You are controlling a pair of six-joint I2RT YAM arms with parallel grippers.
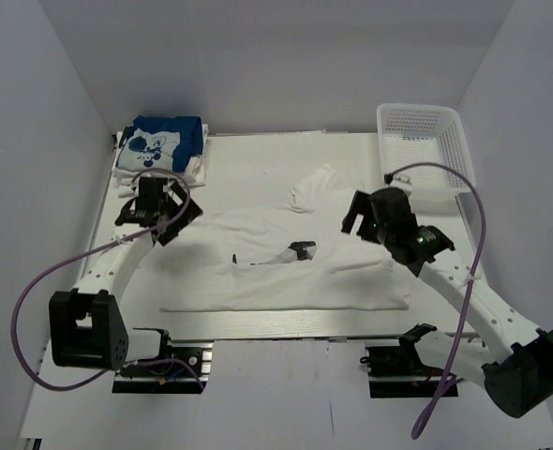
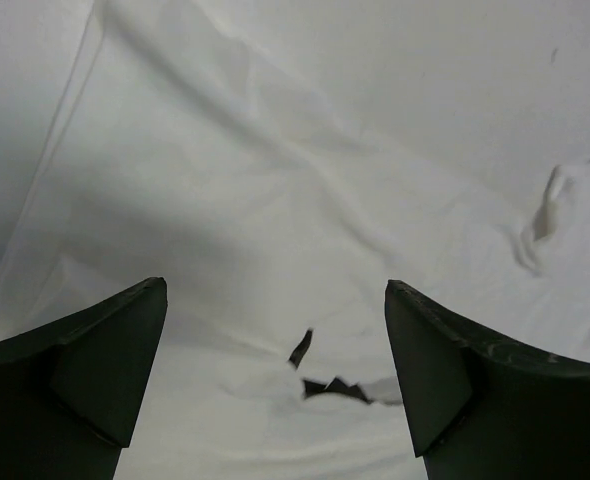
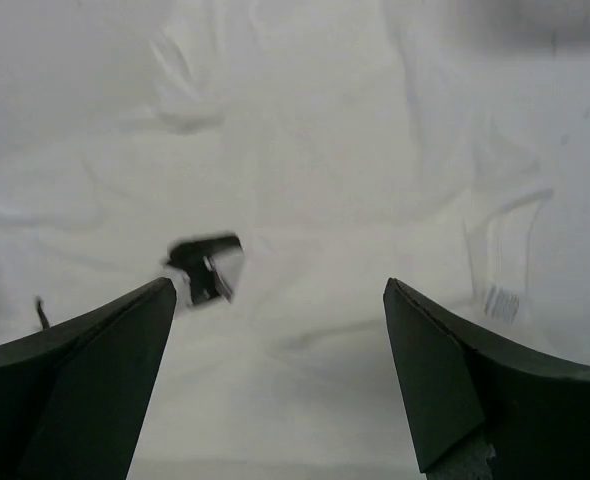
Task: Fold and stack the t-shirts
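Note:
A white t-shirt [image 1: 286,267] lies spread across the middle of the table, with one sleeve [image 1: 312,187] sticking out toward the back. Dark patches of print show in the folds at its middle. At the back left sits a stack of folded t-shirts, a blue one with a white cartoon print [image 1: 167,141] on top of white ones. My left gripper [image 1: 156,217] hangs open over the shirt's left edge [image 2: 275,290]. Over the shirt's right side my right gripper [image 1: 368,221] is open too, the cloth [image 3: 275,290] below its fingers. Nothing is held.
A white plastic mesh basket [image 1: 425,155] stands at the back right corner. White walls close in the table on three sides. A metal rail [image 1: 286,323] runs along the near edge between the arm bases.

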